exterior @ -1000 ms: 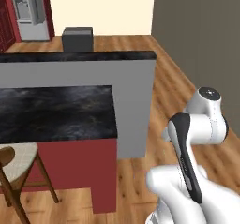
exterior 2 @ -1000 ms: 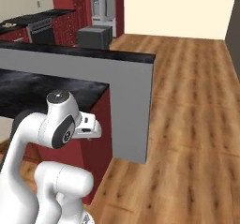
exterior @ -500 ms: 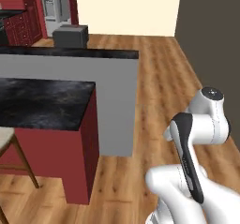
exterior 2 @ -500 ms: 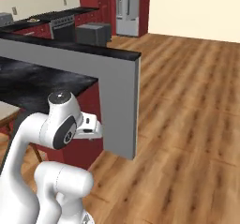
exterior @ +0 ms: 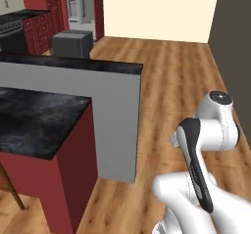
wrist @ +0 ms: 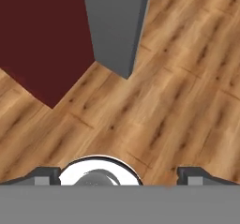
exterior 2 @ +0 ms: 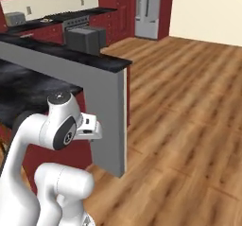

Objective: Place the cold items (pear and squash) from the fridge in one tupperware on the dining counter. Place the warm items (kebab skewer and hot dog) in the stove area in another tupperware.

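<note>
Appearing to be in transit past the end of the counter (exterior: 44, 118), arm tucked, gripper (wrist: 119, 174) gaping wide and carrying nothing, tips pointing down at bare plank floor (wrist: 178, 92). Sighting the fridge (exterior 2: 147, 10), tall, grey and open, standing well apart at the far end of the room between dark red cabinets; pear, squash and both tubs not being located. Judging next: driving on to the fridge, the glossy black marbled top, flat grey end wall (exterior 2: 111, 121) and matte red base (exterior: 73, 169) lying alongside

A home kitchen is showing here: dark red cabinets (exterior 2: 45, 33) are lining the back wall; a fridge (exterior 2: 147, 10) (grey, tall) is standing beyond the black-topped bench (exterior: 37, 118); wood flooring (exterior 2: 189, 107) is running throughout.
</note>
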You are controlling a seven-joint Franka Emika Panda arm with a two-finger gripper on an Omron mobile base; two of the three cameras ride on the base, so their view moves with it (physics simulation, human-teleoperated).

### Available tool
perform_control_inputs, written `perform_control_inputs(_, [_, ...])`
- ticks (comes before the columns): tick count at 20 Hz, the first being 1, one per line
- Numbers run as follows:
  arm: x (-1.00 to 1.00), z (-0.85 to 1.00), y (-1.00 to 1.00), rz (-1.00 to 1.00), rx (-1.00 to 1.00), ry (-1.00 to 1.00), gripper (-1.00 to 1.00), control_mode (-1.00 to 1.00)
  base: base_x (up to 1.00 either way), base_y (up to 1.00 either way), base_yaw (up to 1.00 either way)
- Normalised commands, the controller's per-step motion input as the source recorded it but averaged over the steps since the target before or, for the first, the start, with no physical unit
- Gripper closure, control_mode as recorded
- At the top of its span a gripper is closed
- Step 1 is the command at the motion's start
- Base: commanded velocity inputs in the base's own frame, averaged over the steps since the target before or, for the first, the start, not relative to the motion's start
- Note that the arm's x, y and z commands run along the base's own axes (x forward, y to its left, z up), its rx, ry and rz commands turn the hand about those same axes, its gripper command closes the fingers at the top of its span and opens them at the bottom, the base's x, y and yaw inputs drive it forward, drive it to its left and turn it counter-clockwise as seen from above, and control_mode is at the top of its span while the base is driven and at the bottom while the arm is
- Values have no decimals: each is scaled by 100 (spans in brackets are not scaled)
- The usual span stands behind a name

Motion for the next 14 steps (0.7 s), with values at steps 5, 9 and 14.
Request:
perform_control_inputs(5, [0,0,0,0,0,0,-100,100,82,-100,5])
perform_control_inputs(9, [0,0,0,0,0,0,-100,100,74,-100,6])
perform_control_inputs(14, [0,0,0,0,0,0,-100,100,67,-100,15])
